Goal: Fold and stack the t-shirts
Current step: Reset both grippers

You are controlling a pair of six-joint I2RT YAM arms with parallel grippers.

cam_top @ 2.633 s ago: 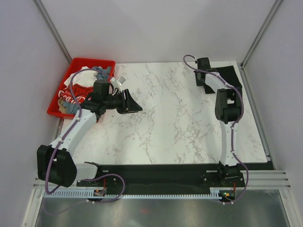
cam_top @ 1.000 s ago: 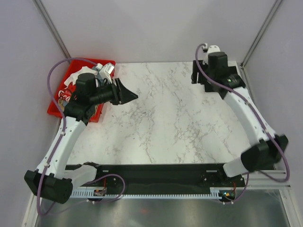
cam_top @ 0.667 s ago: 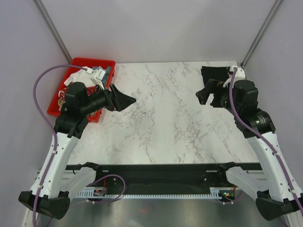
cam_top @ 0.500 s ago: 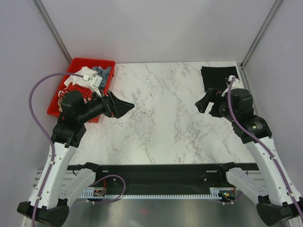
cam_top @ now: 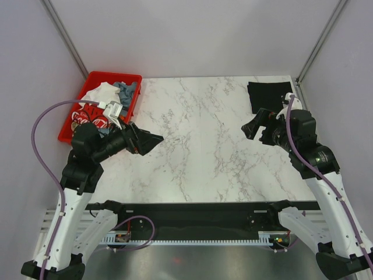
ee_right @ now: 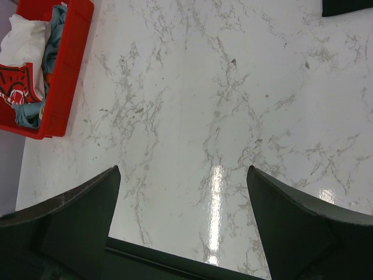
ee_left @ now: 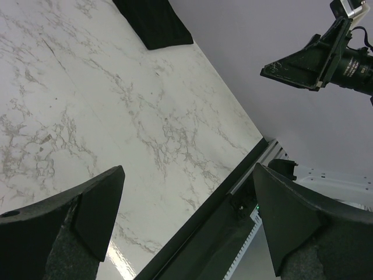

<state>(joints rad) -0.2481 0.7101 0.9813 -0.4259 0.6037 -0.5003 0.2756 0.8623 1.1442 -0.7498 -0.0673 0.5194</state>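
T-shirts are seen in 2 places. 1 black t-shirt (cam_top: 269, 96) lies folded into a flat, roughly square packet at the far right corner of the surface (cam_top: 204, 140). The others are heaped unfolded in the red bin (cam_top: 116, 74) at the far left corner. In that bin a white t-shirt (cam_top: 98, 93), a grey-blue t-shirt (cam_top: 125, 88) and a red t-shirt (cam_top: 81, 115) with Coca-Cola lettering can be made out, crumpled over one another; whether more are buried beneath them cannot be told. The task is therefore judged to be at an early stage. 1 garment is counted as folded and placed, and it is taken to be the base of the stack. At least 3 are left to be drawn out, spread, folded and laid on top of it. No t-shirt is laid out on the marble between the 2 arms, so the next fold is judged not yet begun. The left gripper (cam_top: 150, 141) is held above the surface just beside the bin, pointing toward the middle. Its jaws are spread as wide as they go and nothing is held between them. The right gripper (cam_top: 254, 123) is held above the surface near the black t-shirt, on its near side and apart from it. Its jaws are likewise fully spread and empty. A fresh pick from the bin is judged to be the step that comes next.
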